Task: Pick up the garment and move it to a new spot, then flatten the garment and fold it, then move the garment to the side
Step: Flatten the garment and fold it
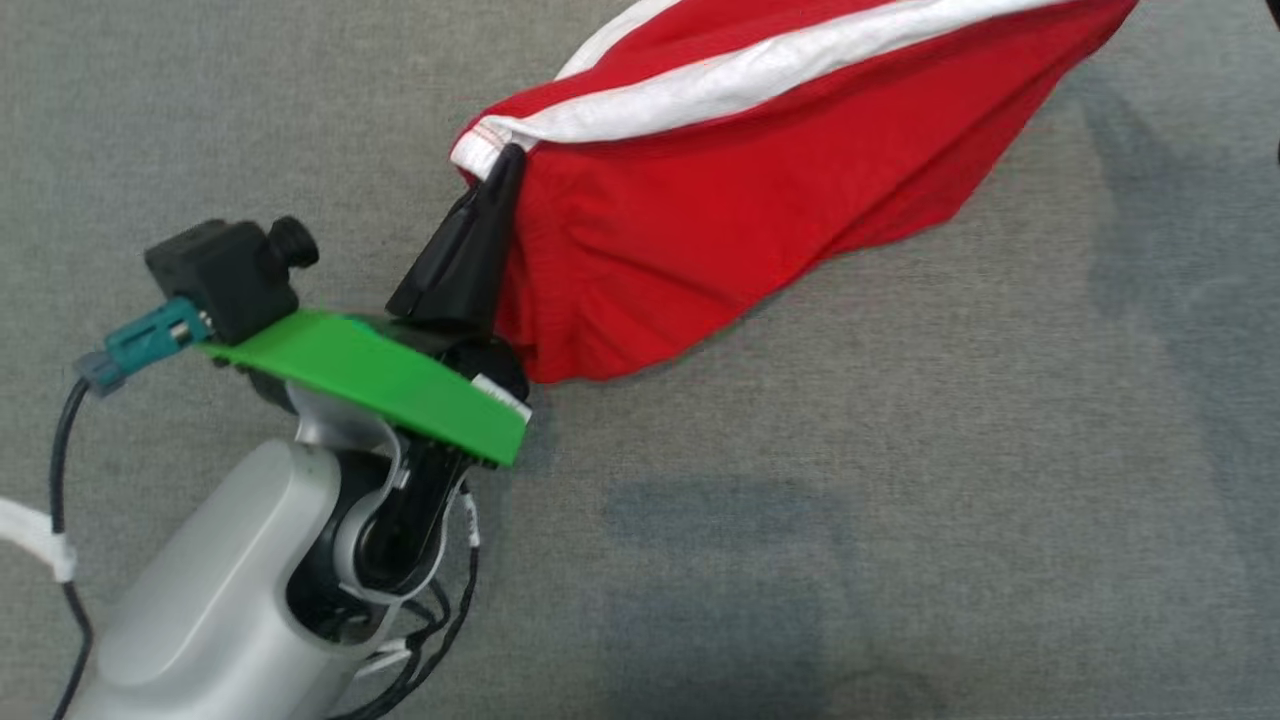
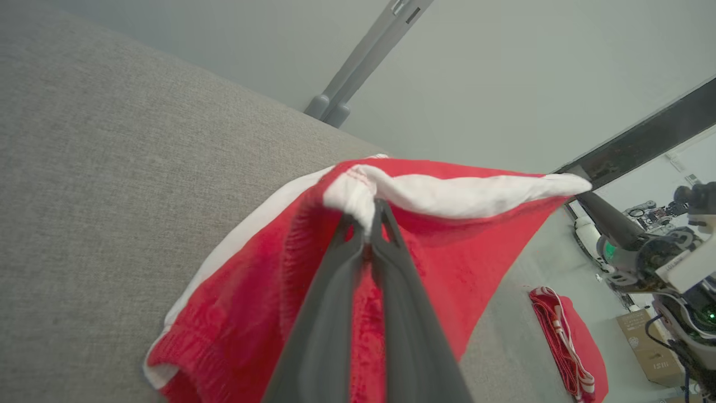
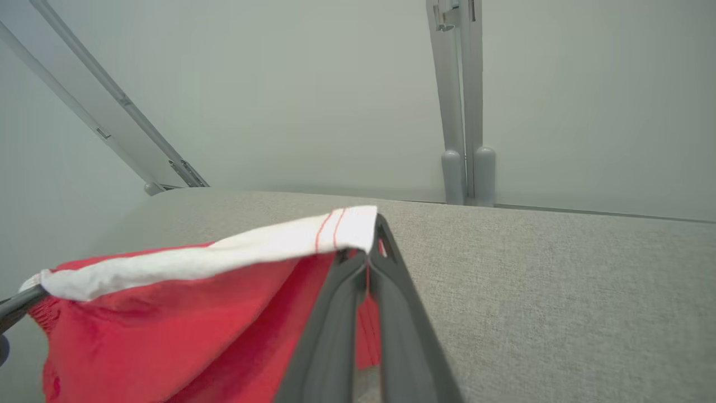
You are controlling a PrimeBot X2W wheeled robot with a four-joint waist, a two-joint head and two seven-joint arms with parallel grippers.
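left gripper [image 1: 505, 175]: pinches white edge of red garment [image 1: 700, 210] | right gripper [image 3: 366, 246]: pinches other end | hangs stretched between

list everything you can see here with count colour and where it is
garment: one, red with white band, held up between both grippers
surface: one, grey fabric, beneath it
other cloth: one, red with white stripes, lower right of left wrist view
cardboard box: one, brown, right of that cloth
wall rails: two, grey, on the pale wall behind
green plate: one, green, on the left wrist
left gripper: one, dark, shut on the white band
right gripper: one, dark, shut on the band's other end
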